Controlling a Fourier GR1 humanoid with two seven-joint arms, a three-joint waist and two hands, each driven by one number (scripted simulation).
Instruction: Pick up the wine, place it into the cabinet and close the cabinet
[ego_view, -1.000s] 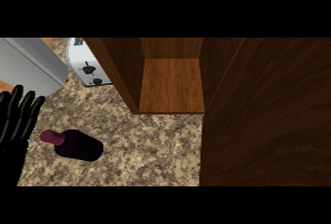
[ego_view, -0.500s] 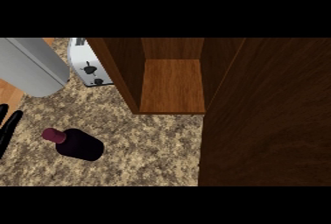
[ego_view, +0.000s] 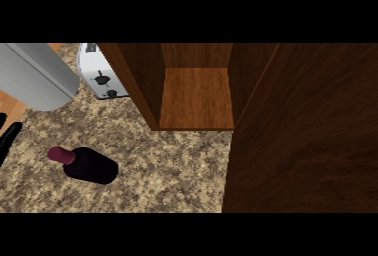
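Wine (ego_view: 87, 165) stands on the speckled counter (ego_view: 170, 175), at about eight o'clock from the middle of the view. We look down on its dark round body and its dark red cap, which points toward ten o'clock. Nothing touches it.

The cabinet (ego_view: 196, 97) is at twelve o'clock — open, with a brown wooden shelf inside. Its big dark door (ego_view: 310, 135) swings out and fills the whole right side, from one o'clock down to five o'clock. Between the bottle and the shelf there is only bare counter.

A white toaster (ego_view: 100, 75) sits at eleven o'clock, just beside the cabinet's left wall. A grey object stands at ten o'clock. The left hand (ego_view: 7, 140) peeks in at nine o'clock — just some black fingers, apart from the bottle. I cannot tell if they are wide or curled.
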